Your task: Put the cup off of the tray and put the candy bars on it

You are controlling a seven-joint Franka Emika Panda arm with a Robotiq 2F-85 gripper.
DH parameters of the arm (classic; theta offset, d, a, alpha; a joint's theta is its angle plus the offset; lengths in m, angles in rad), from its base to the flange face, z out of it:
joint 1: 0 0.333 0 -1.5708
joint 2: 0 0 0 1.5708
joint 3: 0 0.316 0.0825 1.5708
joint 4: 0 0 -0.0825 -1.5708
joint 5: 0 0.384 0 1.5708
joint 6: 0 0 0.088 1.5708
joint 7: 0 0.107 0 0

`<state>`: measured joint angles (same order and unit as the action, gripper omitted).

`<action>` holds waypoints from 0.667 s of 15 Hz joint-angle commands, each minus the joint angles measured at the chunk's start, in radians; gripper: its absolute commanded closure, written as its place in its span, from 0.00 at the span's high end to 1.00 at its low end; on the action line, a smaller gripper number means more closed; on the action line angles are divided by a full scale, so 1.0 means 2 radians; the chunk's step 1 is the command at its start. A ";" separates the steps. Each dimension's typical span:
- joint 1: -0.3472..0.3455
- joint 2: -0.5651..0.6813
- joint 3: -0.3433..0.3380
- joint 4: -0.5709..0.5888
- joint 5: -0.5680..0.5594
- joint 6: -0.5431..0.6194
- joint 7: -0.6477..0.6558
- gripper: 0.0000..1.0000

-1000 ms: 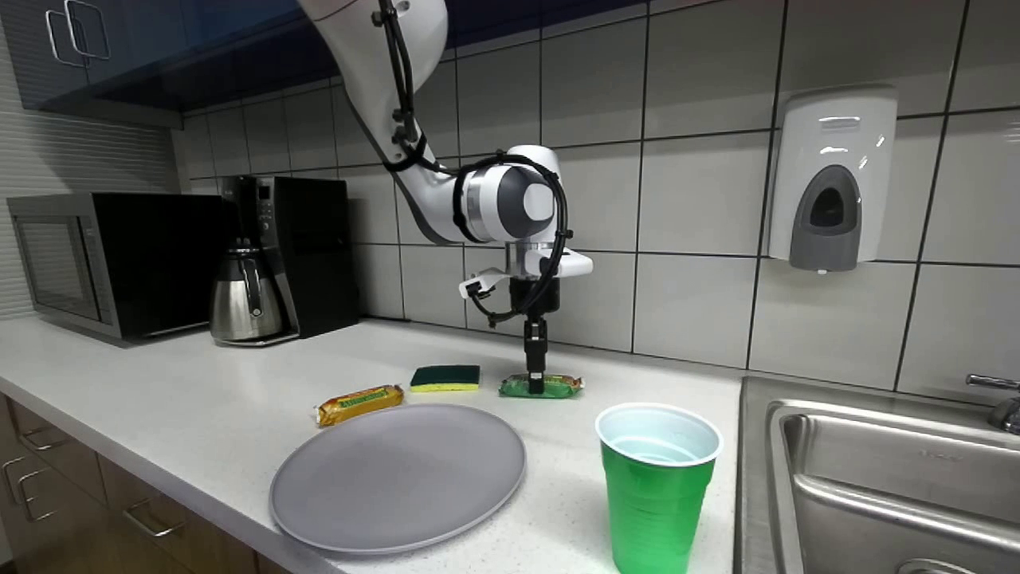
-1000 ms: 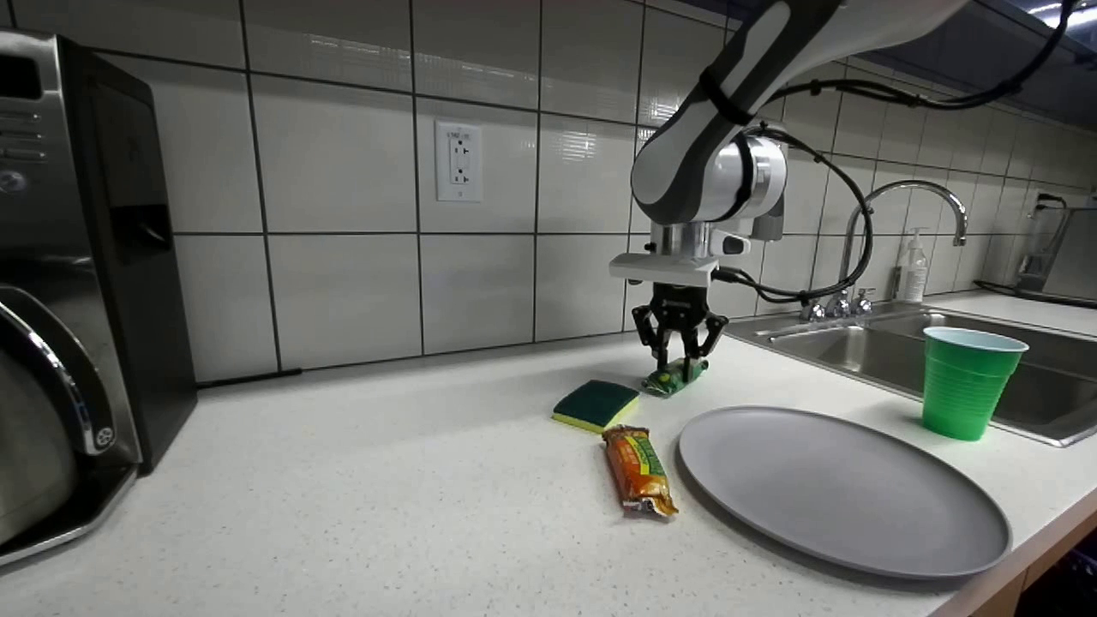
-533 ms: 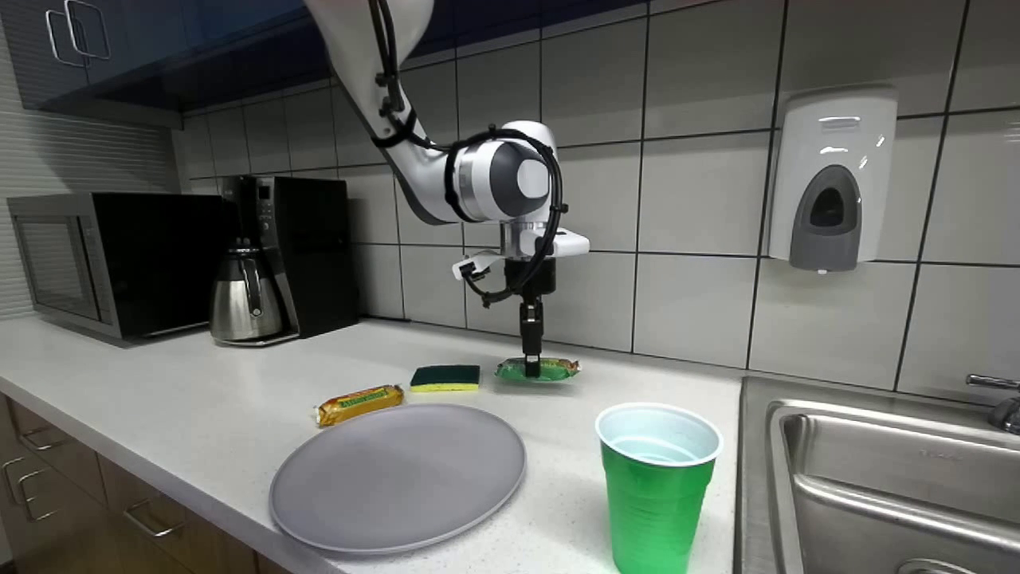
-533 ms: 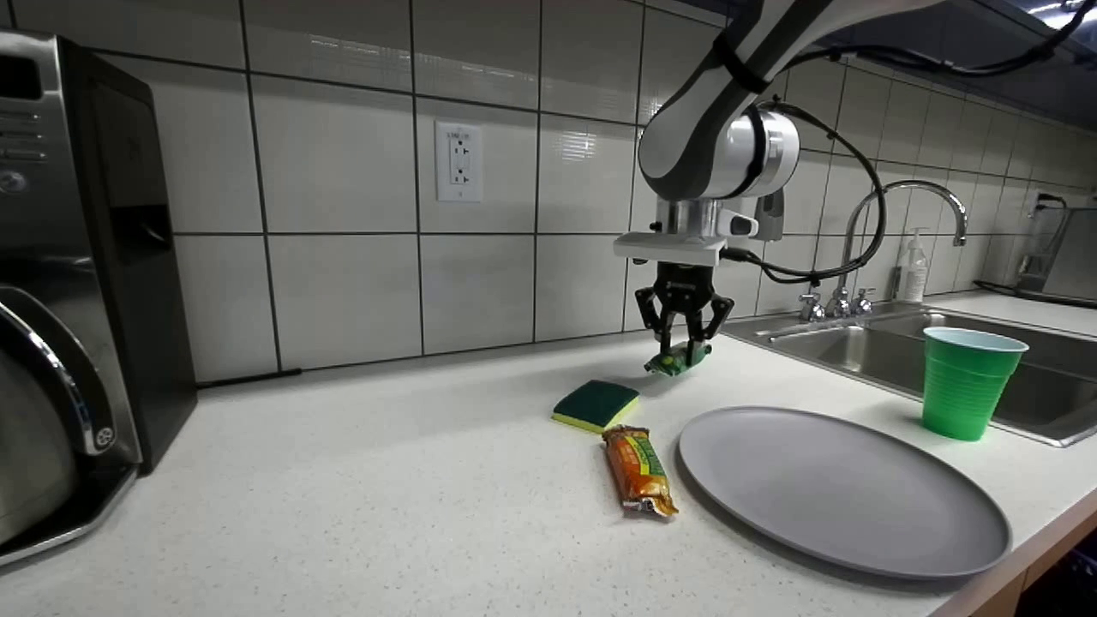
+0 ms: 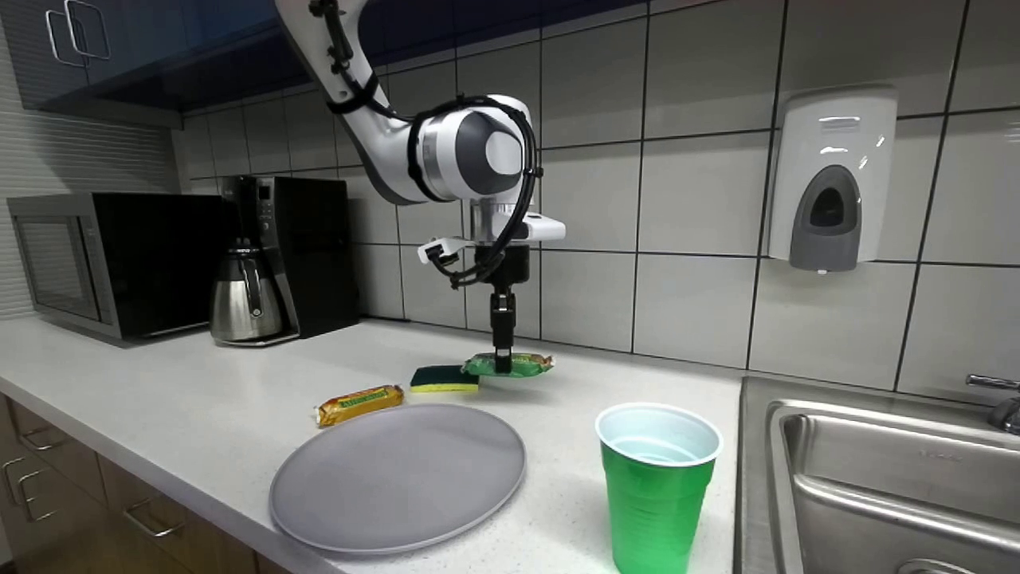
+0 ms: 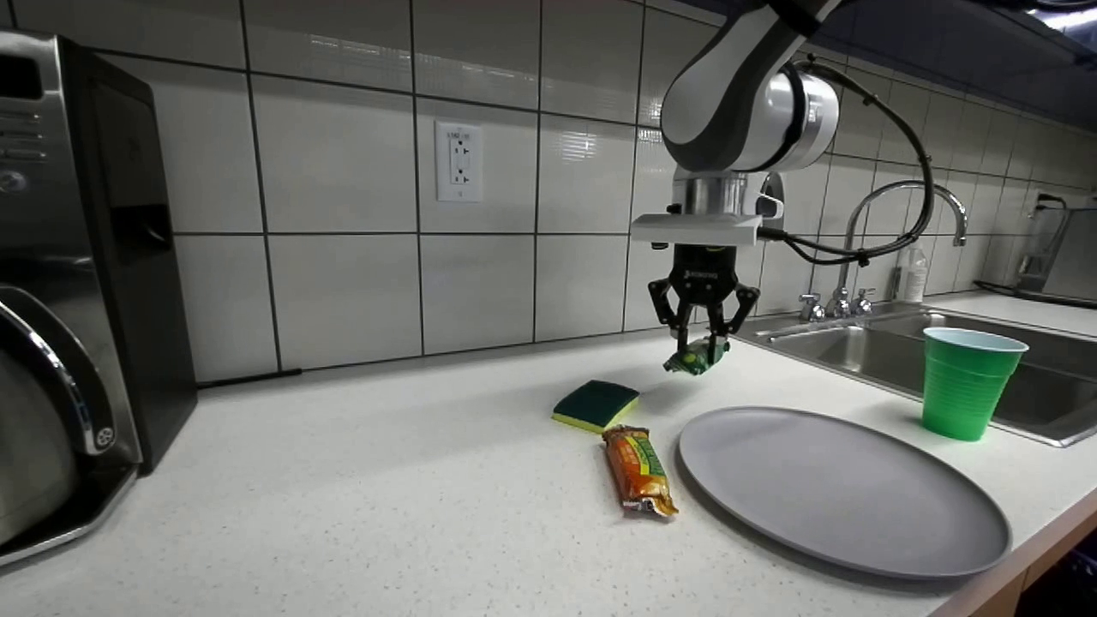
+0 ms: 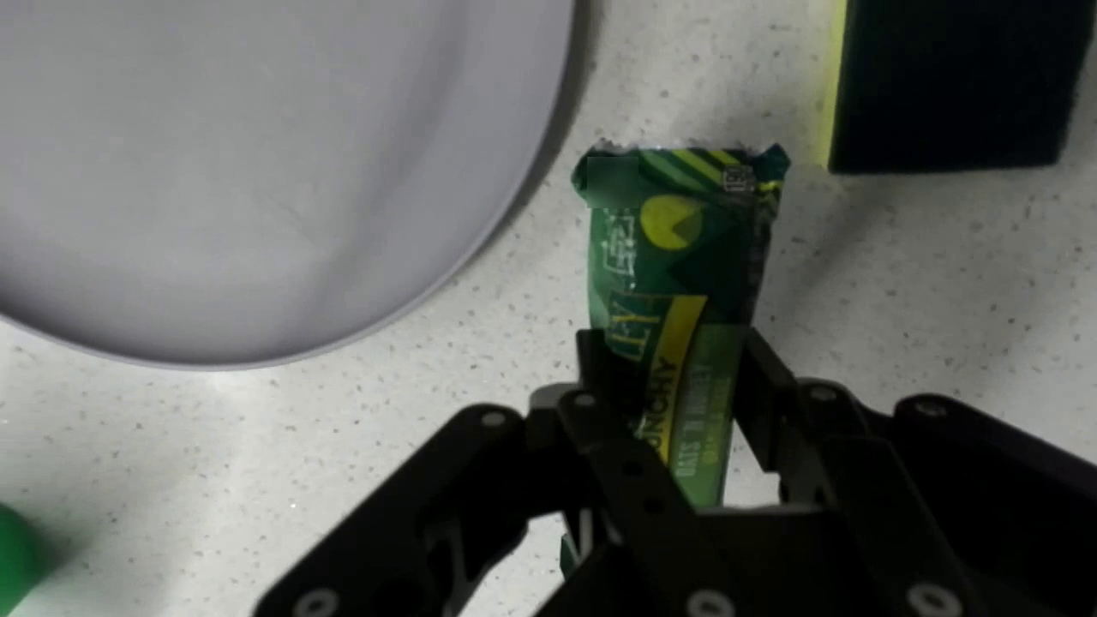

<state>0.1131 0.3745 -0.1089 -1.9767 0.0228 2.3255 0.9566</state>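
One claw point(image 6: 698, 350) clamps a green bar point(image 7: 673, 300) above speckled counter point(image 6: 386, 497) — tiled wall point(image 6: 343, 154) behind, probably a microwave point(image 5: 119, 263) beyond.

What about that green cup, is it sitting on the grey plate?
No, in an exterior view the green cup stands upright on the white counter, apart from the grey plate.

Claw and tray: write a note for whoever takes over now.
Claw: closed on a green-wrapped oblong candy bar, above the white speckled countertop.
Flat round grey tray: on the countertop, no bar on it.
Bright green plastic cup: upright, off the tray.
Gold-wrapped oblong candy bar: on the countertop beside the tray.
Done: cup off, one bar gripped.
Left: both bars onto the tray.
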 commanded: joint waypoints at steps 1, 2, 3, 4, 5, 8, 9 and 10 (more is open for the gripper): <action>-0.001 -0.052 0.010 -0.057 -0.009 -0.013 -0.015 0.13; -0.001 -0.059 0.011 -0.068 -0.008 -0.013 -0.014 0.13; -0.001 -0.065 0.013 -0.078 -0.008 -0.012 -0.014 0.13; -0.001 -0.072 0.014 -0.088 -0.007 -0.012 -0.011 0.13; -0.001 -0.077 0.016 -0.098 -0.006 -0.010 -0.010 0.13; -0.001 -0.095 0.022 -0.128 -0.002 -0.006 -0.003 0.13; -0.001 -0.099 0.023 -0.136 -0.001 -0.004 -0.001 0.13; -0.002 -0.104 0.025 -0.145 0.000 -0.002 0.000 0.13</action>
<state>0.1171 0.2375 -0.0780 -2.1888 0.0222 2.3189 0.9441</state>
